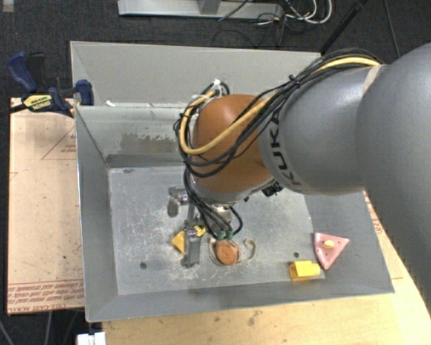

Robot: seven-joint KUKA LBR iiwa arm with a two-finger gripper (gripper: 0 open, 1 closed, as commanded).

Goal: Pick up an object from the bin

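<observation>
orange ball and yellow wedge beneath wrist

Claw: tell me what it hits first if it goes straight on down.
Probably the yellow piece, which lies right beside the claw tip on the bin floor; an orange round thing lies on its other side. Depth is unclear, so it may reach bare floor between them.

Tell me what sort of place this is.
Probably a robotics lab or test cell: a large grey robot arm reaches into a grey metal bin holding a few small things like a yellow block, with loose cables on the dark floor behind.
</observation>
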